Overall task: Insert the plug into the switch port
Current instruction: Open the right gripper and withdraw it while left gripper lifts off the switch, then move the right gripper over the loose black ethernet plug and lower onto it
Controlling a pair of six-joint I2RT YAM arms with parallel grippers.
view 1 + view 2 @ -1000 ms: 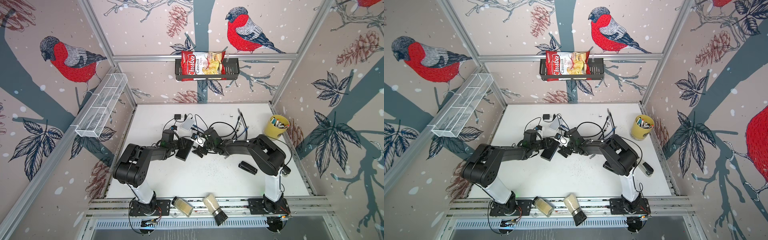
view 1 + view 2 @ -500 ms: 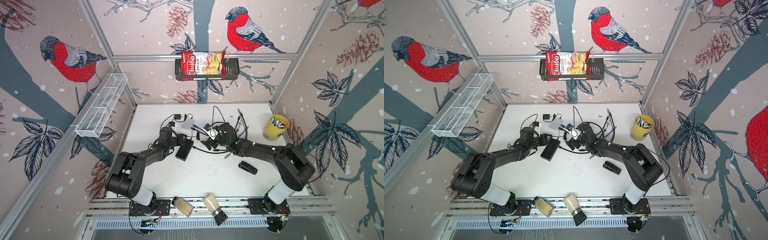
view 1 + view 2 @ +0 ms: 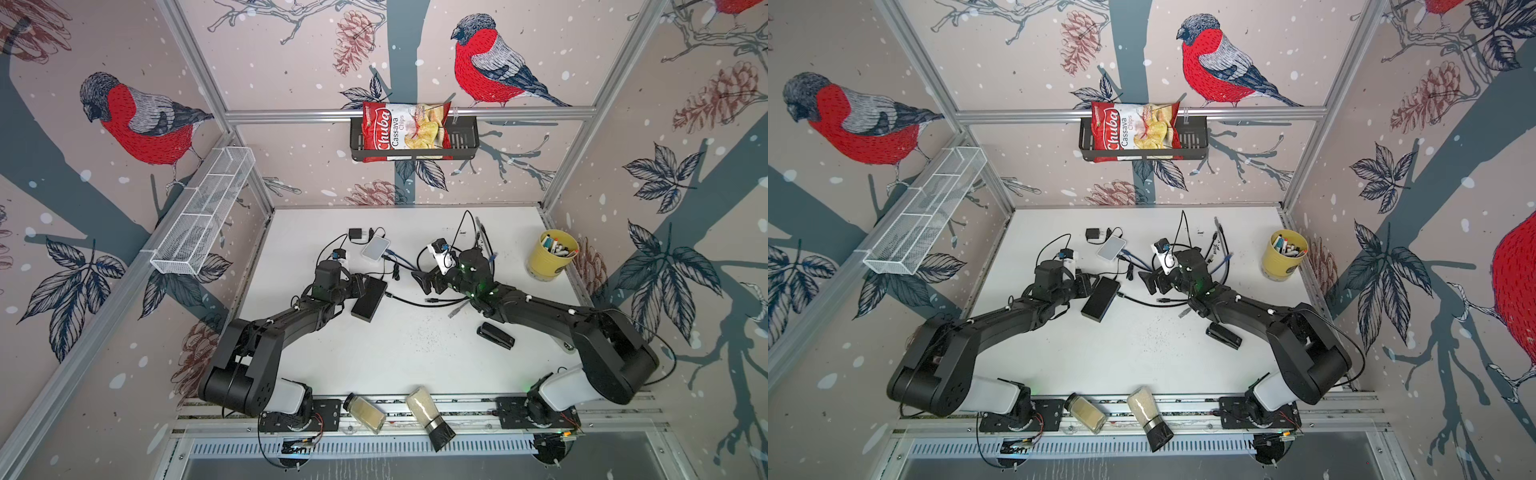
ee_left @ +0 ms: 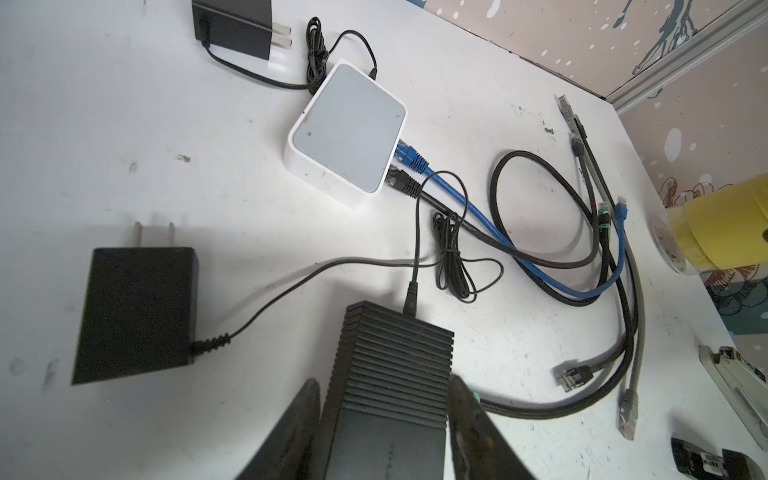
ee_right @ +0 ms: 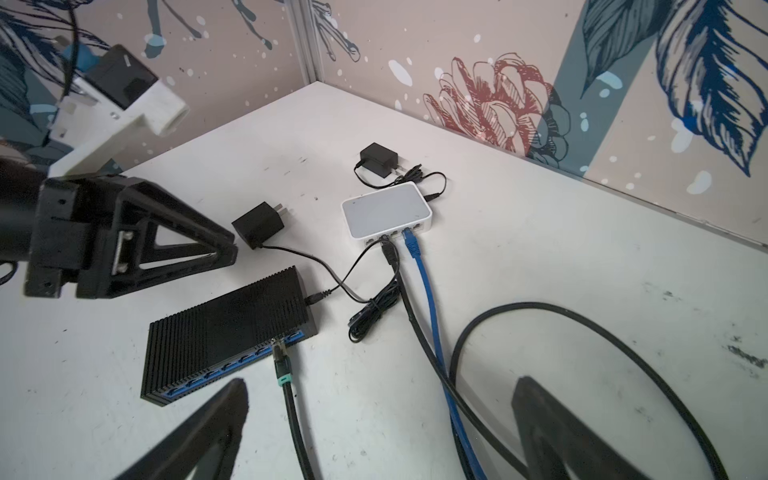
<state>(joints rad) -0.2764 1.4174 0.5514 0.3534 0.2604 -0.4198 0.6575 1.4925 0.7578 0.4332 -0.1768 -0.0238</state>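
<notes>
Showing the moment just after release: the right gripper stands wide open and empty, drawn back from the switch, while the green-banded plug sits in a port on the blue face, its cable trailing between the open fingers. The left gripper is part open and raised clear of the switch body, not gripping it. Insertion looks complete, though full seating cannot be confirmed. A second earlier the right gripper was hard by the switch; the switch itself has not shifted.
</notes>
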